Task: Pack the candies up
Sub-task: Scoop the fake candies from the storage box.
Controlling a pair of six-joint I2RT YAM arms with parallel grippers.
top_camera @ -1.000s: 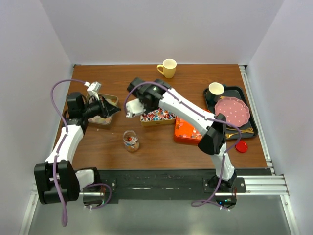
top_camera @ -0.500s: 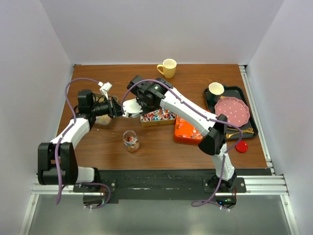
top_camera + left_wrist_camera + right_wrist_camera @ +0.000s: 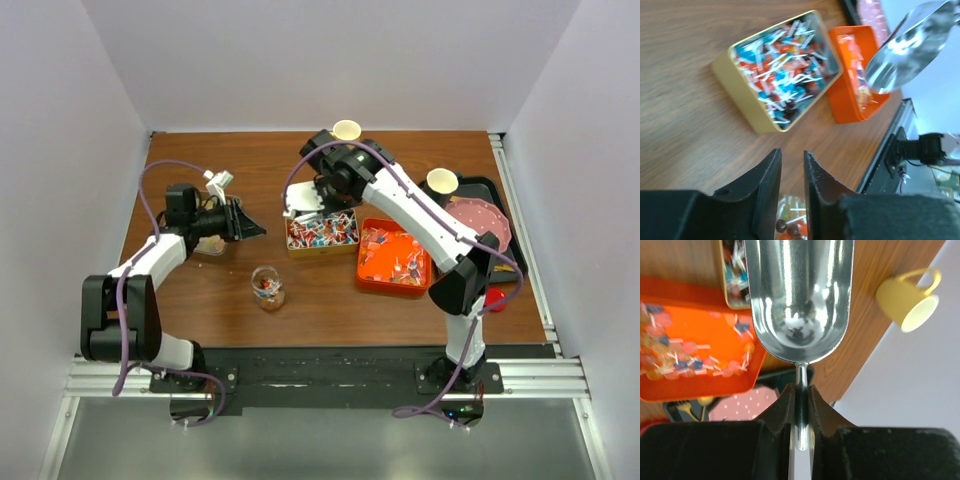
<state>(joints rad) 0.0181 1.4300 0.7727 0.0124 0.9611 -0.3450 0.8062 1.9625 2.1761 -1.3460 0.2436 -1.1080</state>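
Note:
Red-blue-white wrapped candies (image 3: 322, 232) (image 3: 780, 70) fill a gold tin (image 3: 740, 70). Orange and pink candies (image 3: 392, 256) (image 3: 685, 355) lie in an orange tray (image 3: 855, 90) to its right. My right gripper (image 3: 320, 190) (image 3: 800, 387) is shut on the handle of a metal scoop (image 3: 302, 200) (image 3: 799, 295) (image 3: 907, 45). The scoop's bowl looks empty and hangs over the tin's back left corner. My left gripper (image 3: 255, 231) (image 3: 792, 152) hovers left of the tin, jaws a narrow gap apart with nothing between them. A small glass jar (image 3: 267, 288) (image 3: 790, 225) holding a few candies stands below it.
Another tin (image 3: 210, 246) sits mostly hidden under my left arm. A yellow mug (image 3: 346, 130) (image 3: 910, 300) stands at the back. At the right a black tray (image 3: 497, 188) carries a cup (image 3: 441, 181) and a pink dotted plate (image 3: 480, 225). A red lid (image 3: 492, 298) lies near it.
My left gripper swung right, off the left tin, and its jaws have parted slightly. The right arm carried the scoop from the tin's left side back toward the mug.

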